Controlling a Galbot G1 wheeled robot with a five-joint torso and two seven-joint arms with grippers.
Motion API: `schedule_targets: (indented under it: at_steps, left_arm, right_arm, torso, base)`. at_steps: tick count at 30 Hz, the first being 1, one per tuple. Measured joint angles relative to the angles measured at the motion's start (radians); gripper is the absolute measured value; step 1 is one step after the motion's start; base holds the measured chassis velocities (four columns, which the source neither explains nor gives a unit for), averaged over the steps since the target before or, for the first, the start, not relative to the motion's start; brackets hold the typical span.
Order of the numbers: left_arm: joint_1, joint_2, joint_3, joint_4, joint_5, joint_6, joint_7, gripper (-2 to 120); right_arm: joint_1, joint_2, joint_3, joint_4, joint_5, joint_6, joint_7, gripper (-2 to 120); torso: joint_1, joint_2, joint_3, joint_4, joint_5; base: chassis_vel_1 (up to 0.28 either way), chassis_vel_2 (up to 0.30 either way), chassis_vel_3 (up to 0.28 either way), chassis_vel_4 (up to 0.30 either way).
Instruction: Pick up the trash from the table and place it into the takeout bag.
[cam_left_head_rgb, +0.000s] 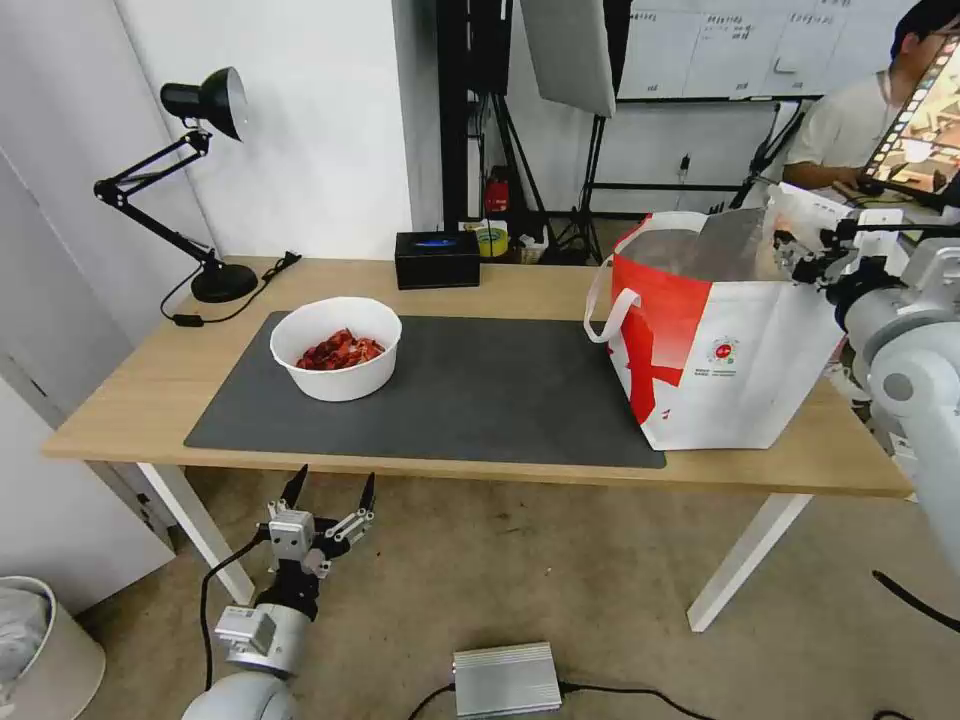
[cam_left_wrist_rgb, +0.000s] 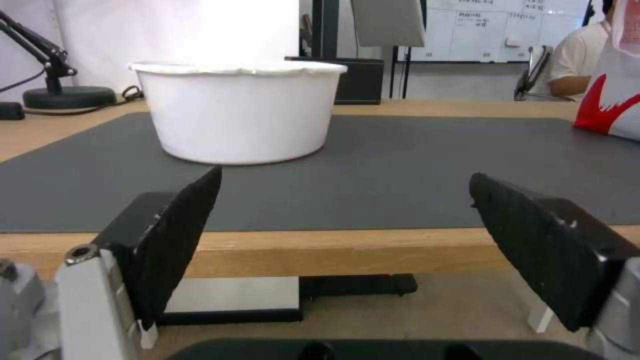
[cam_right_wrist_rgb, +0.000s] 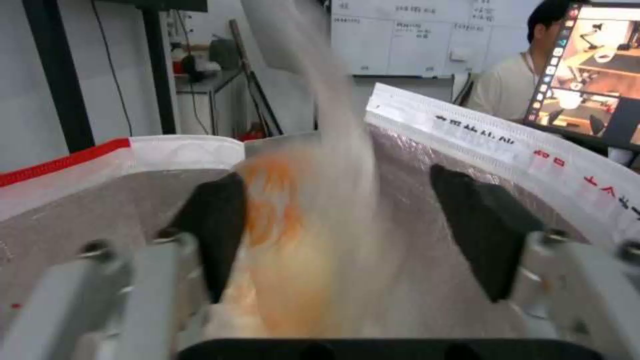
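Black desk lamp (cam_left_head_rgb: 205, 150) at far corner; black box (cam_left_head_rgb: 437, 260) along back edge; silver unit (cam_left_head_rgb: 506, 679) on floor.

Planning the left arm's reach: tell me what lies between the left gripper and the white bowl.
In the left wrist view, the table edge and a bare stretch of dark mat lie between the open left gripper and the white bowl.

Between the white bowl (cam_left_head_rgb: 337, 349) and the takeout bag (cam_left_head_rgb: 712, 338) the dark mat (cam_left_head_rgb: 500, 390) lies bare, a wide lane across the bench (cam_left_head_rgb: 140, 390). The left gripper (cam_left_head_rgb: 330, 490), fingers spread, is just in front of the bench's near edge with the bowl straight ahead. Behind stand the desk lamp (cam_left_head_rgb: 200, 190) and black box (cam_left_head_rgb: 437, 259). The right gripper (cam_right_wrist_rgb: 347, 235), spread, sits at the bag's open mouth, a blurred clear bag (cam_right_wrist_rgb: 313, 210) between its fingers.
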Motion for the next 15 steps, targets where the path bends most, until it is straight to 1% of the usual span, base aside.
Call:
schedule_targets:
  at_steps: [1,2,3,4,12,15]
  left_arm:
    - [0.0,0.001,0.0,0.0,0.0,0.0,0.0,100]
    - [0.0,0.001,0.0,0.0,0.0,0.0,0.0,100]
    - [0.0,0.001,0.0,0.0,0.0,0.0,0.0,100]
    - [0.0,0.002,0.0,0.0,0.0,0.0,0.0,100]
    - [0.002,0.002,0.001,-0.001,0.0,0.0,0.0,100]
    - [0.002,0.002,0.003,-0.001,0.001,0.0,0.0,100]
  right_arm:
    - [0.0,0.001,0.0,0.0,0.002,0.0,0.002,78]
    - [0.0,0.001,0.0,0.0,0.002,0.0,0.002,78]
    - [-0.001,0.001,0.0,0.0,0.002,0.0,0.003,82]
    - [-0.003,0.002,0.0,0.0,0.003,0.001,0.004,87]
    - [-0.008,0.004,0.0,0.002,0.014,0.004,0.02,89]
    - [-0.005,0.005,-0.001,0.003,0.058,0.004,0.048,91]
  torso:
    - [0.0,0.0,0.0,0.0,0.0]
    - [0.0,0.0,0.0,0.0,0.0]
    - [0.0,0.0,0.0,0.0,0.0]
    - [0.0,0.0,0.0,0.0,0.0]
    - [0.0,0.0,0.0,0.0,0.0]
    - [0.0,0.0,0.0,0.0,0.0]
  base:
    - [0.0,0.0,0.0,0.0]
    - [0.0,0.0,0.0,0.0]
    - [0.0,0.0,0.0,0.0]
    - [0.0,0.0,0.0,0.0]
    - [0.0,0.0,0.0,0.0]
    - [0.0,0.0,0.0,0.0]
